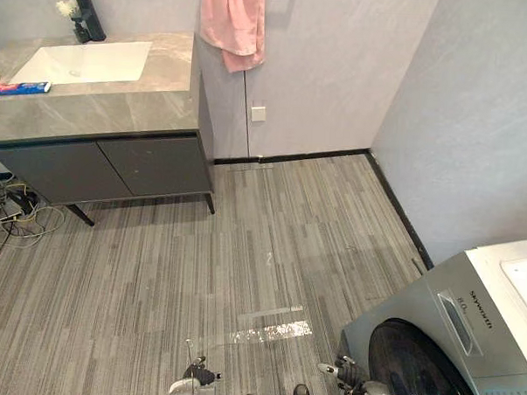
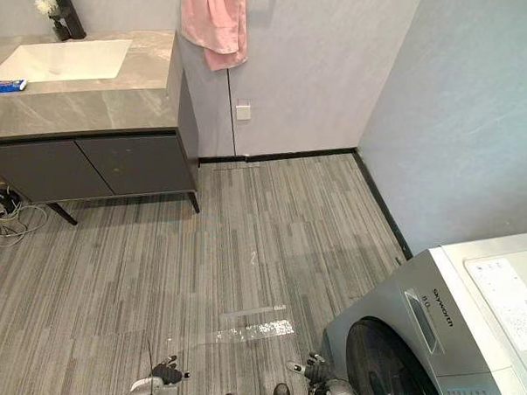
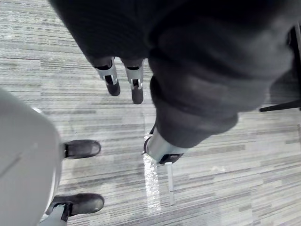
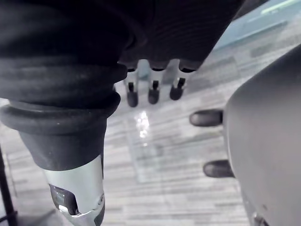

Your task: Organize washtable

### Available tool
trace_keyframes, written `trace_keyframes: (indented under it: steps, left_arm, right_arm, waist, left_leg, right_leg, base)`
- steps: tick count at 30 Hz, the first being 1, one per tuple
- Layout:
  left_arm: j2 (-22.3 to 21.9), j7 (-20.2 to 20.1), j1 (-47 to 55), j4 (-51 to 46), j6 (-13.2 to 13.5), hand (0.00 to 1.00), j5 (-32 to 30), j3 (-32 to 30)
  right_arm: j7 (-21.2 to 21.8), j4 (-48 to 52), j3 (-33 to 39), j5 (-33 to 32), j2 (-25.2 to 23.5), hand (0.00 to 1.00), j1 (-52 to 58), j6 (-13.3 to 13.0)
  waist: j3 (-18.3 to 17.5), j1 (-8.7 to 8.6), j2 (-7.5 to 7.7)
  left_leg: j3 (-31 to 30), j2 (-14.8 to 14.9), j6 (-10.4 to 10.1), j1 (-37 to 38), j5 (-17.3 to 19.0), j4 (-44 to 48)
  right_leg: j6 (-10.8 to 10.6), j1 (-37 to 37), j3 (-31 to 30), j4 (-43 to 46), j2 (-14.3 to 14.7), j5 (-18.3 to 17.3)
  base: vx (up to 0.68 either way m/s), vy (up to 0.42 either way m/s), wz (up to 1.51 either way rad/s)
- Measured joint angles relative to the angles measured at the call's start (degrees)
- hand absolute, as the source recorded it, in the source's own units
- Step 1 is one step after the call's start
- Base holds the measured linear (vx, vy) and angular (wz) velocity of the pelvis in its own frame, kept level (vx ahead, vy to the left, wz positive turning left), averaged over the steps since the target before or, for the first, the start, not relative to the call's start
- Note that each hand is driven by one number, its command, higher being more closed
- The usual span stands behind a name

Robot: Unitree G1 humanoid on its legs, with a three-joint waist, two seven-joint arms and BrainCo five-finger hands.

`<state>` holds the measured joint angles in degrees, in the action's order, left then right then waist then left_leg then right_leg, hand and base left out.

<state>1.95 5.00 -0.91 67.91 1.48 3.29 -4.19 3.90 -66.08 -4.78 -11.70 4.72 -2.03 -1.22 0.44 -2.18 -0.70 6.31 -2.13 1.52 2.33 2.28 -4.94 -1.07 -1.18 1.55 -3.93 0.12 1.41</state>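
Note:
The washtable (image 1: 118, 112) stands at the far left against the wall, with a grey stone top over dark cabinet doors. A white sink (image 1: 86, 61) is set into it, and a black faucet (image 1: 86, 15) rises behind the sink. A red and blue toothpaste tube (image 1: 21, 87) lies on the top, in front of the sink's left corner. My left hand (image 1: 192, 385) and right hand (image 1: 350, 374) hang low over the floor, far from the table. In the wrist views the left fingers (image 3: 113, 82) and right fingers (image 4: 153, 92) are relaxed and hold nothing.
A pink towel (image 1: 233, 21) hangs on the wall at the table's right end. A grey washing machine (image 1: 467, 338) stands close at my right. Loose cables (image 1: 13, 217) lie on the floor under the table's left side. Striped grey floor lies between me and the table.

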Motion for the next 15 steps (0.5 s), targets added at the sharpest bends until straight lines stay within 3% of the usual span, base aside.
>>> trace_keyframes:
  steps: [15]
  left_arm:
    - [-0.3,0.0,0.0,-1.5,0.0,0.0,0.5,1.5]
  right_arm:
    - [0.0,0.0,-2.8,0.9,0.0,0.0,-0.1,0.0]
  waist:
    - [-1.1,-0.02,0.41]
  left_leg:
    - [-0.2,0.0,0.0,-0.3,0.0,0.1]
  right_leg:
    - [0.0,-0.1,0.2,-0.1,0.0,0.0]
  base:
    - [0.0,0.0,0.0]
